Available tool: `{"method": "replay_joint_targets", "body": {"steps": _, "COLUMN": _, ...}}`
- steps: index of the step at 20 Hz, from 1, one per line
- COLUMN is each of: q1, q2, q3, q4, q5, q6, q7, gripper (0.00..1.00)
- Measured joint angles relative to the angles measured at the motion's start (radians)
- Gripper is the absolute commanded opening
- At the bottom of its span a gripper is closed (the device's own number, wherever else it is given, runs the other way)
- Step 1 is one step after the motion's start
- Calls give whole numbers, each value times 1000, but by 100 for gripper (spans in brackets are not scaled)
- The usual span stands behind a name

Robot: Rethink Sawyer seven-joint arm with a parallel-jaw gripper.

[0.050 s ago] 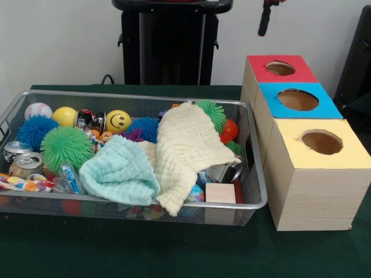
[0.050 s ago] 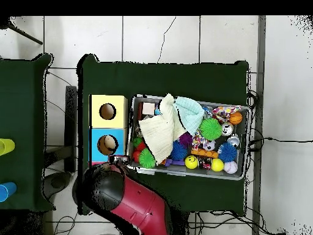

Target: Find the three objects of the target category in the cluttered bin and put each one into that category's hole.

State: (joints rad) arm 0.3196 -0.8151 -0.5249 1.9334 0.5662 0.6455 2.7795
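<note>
We see a silver wire-mesh bin (image 1: 255, 174) heaped with balls, cans and cloths, beside three wooden boxes with red (image 1: 280, 68), blue (image 1: 298, 99) and yellow (image 1: 322, 142) round-holed tops.

Even, fairly bright indoor light fills both views without glare, leaving only soft shadows beneath the wire basket (image 1: 255, 200) and beside the 3 boxes (image 1: 301, 174) on the dark green counter (image 1: 174, 255), while the front view is slightly soft throughout.
</note>
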Motion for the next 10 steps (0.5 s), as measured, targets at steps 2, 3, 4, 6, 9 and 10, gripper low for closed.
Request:
{"method": "replay_joint_targets", "body": {"steps": 2, "q1": -90, "q2": -7, "q3": 3, "q4": -22, "q5": -79, "q6": -5, "q7": -3, "gripper": 0}}
{"method": "replay_joint_targets", "body": {"steps": 3, "q1": -116, "q2": -8, "q3": 6, "q4": -26, "q5": -96, "q6": -7, "q7": -5, "gripper": 0}}
{"method": "replay_joint_targets", "body": {"steps": 4, "q1": -135, "q2": -9, "q3": 8, "q4": -30, "q5": -109, "q6": -10, "q7": -7, "gripper": 0}}
{"method": "replay_joint_targets", "body": {"steps": 6, "q1": -214, "q2": -12, "q3": 22, "q4": -42, "q5": -162, "q6": -31, "q7": -12, "gripper": 0}}
{"method": "replay_joint_targets", "body": {"steps": 9, "q1": -297, "q2": -14, "q3": 48, "q4": -49, "q5": -217, "q6": -70, "q7": -14, "gripper": 0}}
{"method": "replay_joint_targets", "body": {"steps": 10, "q1": -318, "q2": -14, "q3": 56, "q4": -50, "q5": -232, "q6": -82, "q7": -14, "gripper": 0}}
